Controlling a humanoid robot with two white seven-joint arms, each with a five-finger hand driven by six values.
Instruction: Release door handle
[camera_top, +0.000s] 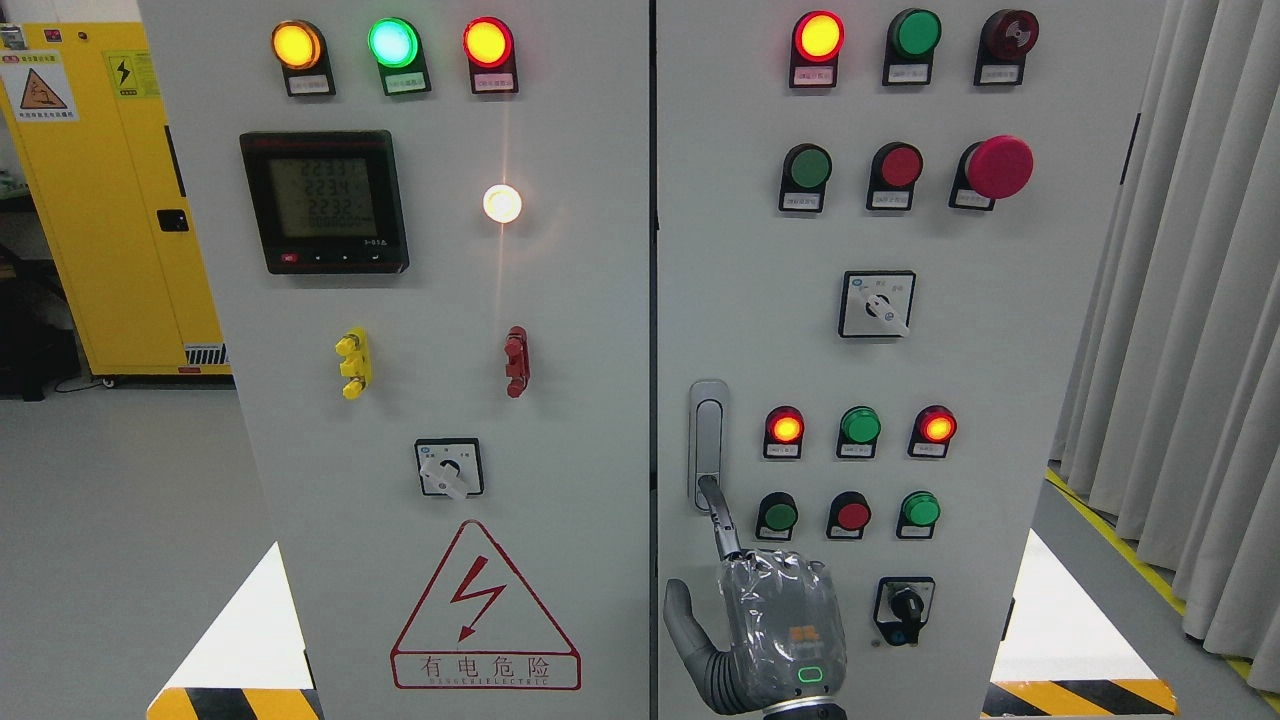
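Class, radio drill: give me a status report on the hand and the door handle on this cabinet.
Right hand up, index fingertip at bottom of door handle, other fingers curled, no grasp. Handle flush, door closed. Left hand out of view. Nothing in the way.

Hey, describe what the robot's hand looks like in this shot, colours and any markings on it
Only one hand shows, at the bottom edge right of the middle. Its back is wrapped in crinkled, shiny grey-silver film. A small orange logo sits in the middle of the back, and near the wrist glows a green rounded-rectangle light. The thumb is smooth dark grey plastic, and the one extended finger is dark, slim and jointed. No cables show.
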